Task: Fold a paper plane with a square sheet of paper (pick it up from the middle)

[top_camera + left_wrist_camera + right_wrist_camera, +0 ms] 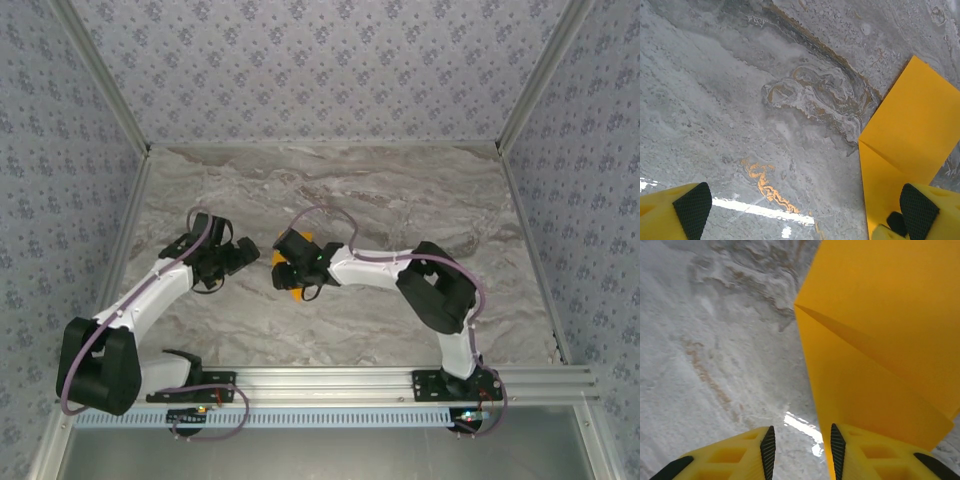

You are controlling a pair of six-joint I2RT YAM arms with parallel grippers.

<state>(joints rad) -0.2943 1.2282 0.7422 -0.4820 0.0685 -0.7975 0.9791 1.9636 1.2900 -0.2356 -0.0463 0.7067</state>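
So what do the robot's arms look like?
The left arm and right arm are white tubes with chunky black joints and a looping purple cable. The left gripper and right gripper have yellow fingers with black textured pads.

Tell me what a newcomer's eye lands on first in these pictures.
The bright orange paper, creased and folded, lies near the middle of the grey marbled table. The right gripper hangs at its edge. The left gripper stands wide open beside it.
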